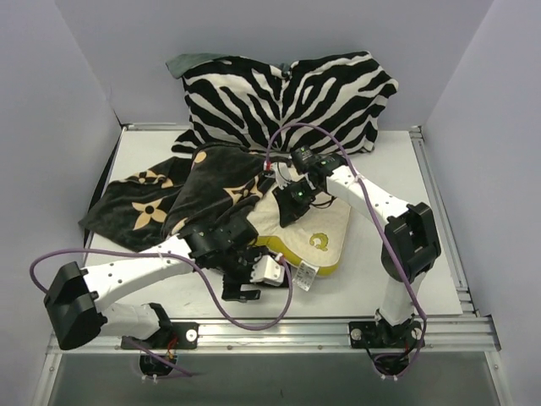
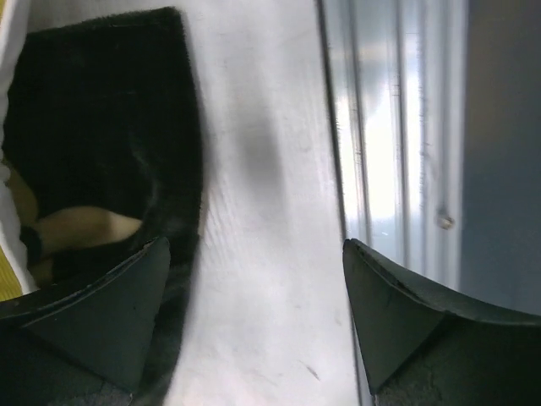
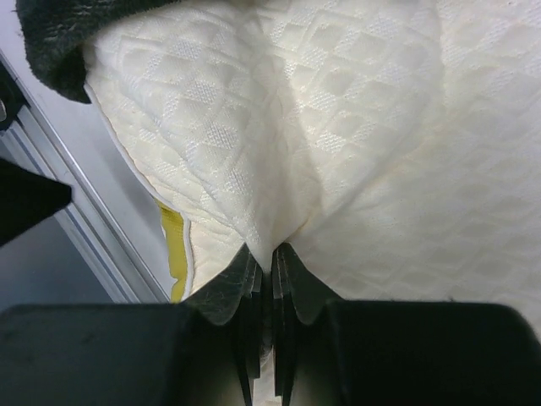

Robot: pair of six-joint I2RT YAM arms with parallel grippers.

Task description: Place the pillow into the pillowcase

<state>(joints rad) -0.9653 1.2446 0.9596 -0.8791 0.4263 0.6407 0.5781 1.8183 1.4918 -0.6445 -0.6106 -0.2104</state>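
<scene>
The mouth of the black velvety flower-patterned pillowcase [image 2: 110, 127] could be missed: the left gripper [image 2: 254, 254] is spread wide, empty, over the white table [image 2: 270, 169] at its edge. Farther on, only a thin fold of the partly covered cream quilted pillow [image 3: 355, 144] is pinched by the closed right gripper [image 3: 272, 250]; slippage is feared.

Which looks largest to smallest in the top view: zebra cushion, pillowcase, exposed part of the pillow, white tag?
1-2. The zebra cushion and the pillowcase look about alike; the pillowcase is crumpled and partly under the left arm, so unranked.
3. The pillow, exposed part only.
4. The white tag.
</scene>
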